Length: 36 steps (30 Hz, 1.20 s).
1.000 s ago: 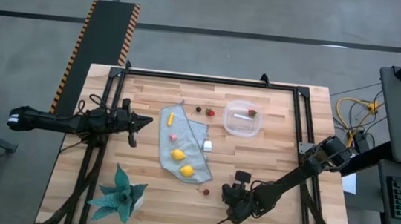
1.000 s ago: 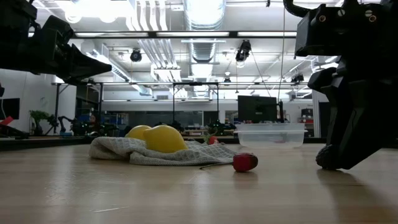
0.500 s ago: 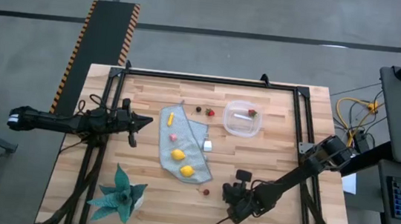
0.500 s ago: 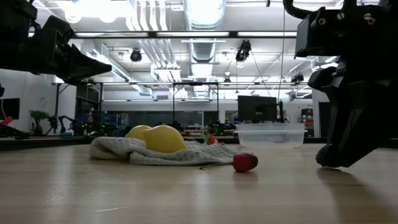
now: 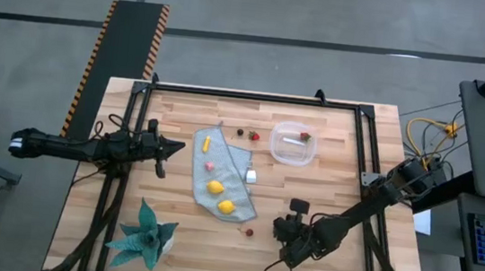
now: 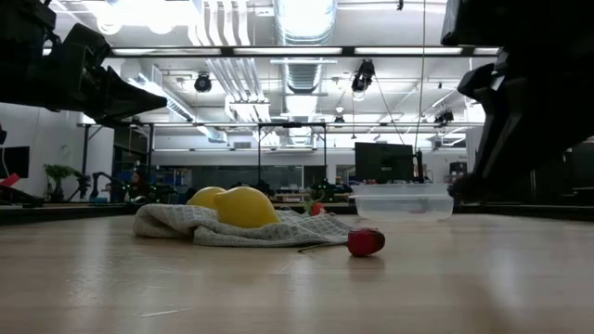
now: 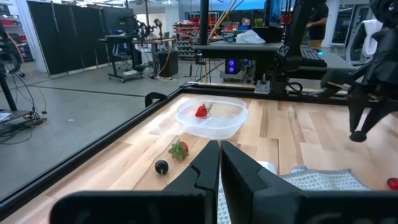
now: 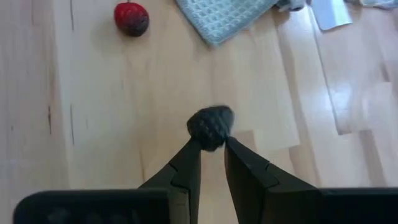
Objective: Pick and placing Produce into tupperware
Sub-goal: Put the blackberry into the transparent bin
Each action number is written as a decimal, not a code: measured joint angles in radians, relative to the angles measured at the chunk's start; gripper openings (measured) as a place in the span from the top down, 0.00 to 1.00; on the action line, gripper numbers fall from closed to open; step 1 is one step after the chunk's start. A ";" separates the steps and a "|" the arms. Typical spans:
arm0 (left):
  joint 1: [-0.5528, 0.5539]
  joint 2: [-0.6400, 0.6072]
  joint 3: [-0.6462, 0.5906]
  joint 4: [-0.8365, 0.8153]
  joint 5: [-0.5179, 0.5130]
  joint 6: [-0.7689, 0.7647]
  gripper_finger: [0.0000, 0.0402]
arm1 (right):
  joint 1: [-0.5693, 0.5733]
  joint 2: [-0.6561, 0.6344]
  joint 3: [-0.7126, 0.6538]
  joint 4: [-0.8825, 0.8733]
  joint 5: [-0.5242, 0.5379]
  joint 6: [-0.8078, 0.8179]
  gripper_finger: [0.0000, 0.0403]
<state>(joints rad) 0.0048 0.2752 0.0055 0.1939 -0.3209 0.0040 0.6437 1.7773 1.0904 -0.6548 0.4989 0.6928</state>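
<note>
Dark and bumpy, a small berry-like piece (image 8: 211, 126) is sitting pinched between the fingertips of the right end effector (image 8: 212, 144), which is clamped on it above the bare wood of the tabletop (image 5: 348, 165). Seen from above, that end effector (image 5: 290, 237) is hanging on the near right side of the grey-blue cloth (image 5: 221, 171), just beyond the cloth's nearest corner. A red piece with a thin stem (image 5: 249, 232) is lying on the wood between the cloth's corner and the right end effector, apart from both.

Two yellow lemons (image 5: 221, 196) are resting on the cloth, with a pink piece (image 5: 208, 164) and a yellow-orange stick (image 5: 208, 141) farther up it. A white cube (image 5: 251, 176) is sitting just beside the cloth's right edge. Beyond the cloth's far right corner, the clear tupperware (image 5: 291, 144) is standing with a red strawberry piece (image 5: 305, 137) inside, and a dark piece (image 5: 240, 133) and a red one (image 5: 253, 136) are lying just left of it.

Left of the cloth, the left end effector (image 5: 165, 152) is waiting with its fingers pressed together, holding nothing. A teal spiky plant (image 5: 145, 236) is standing off the cloth's near left side.
</note>
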 joint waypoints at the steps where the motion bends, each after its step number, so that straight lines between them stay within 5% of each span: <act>1: 0.000 0.000 0.000 -0.001 0.000 0.000 1.00 | -0.001 -0.006 0.000 -0.009 0.000 0.001 0.86; 18: 0.000 0.006 0.000 0.008 0.002 0.000 1.00 | 0.000 -0.036 0.002 -0.011 -0.001 0.005 0.94; 26: 0.000 0.006 0.000 0.008 0.002 0.000 1.00 | -0.008 -0.036 0.001 0.157 -0.113 -0.229 0.70; 36: 0.000 0.006 0.000 0.008 0.002 0.000 1.00 | -0.069 0.007 -0.015 0.109 -0.135 -0.313 0.42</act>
<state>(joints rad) 0.0048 0.2810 0.0055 0.2016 -0.3189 0.0042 0.5746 1.7848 1.0752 -0.5453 0.3643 0.3801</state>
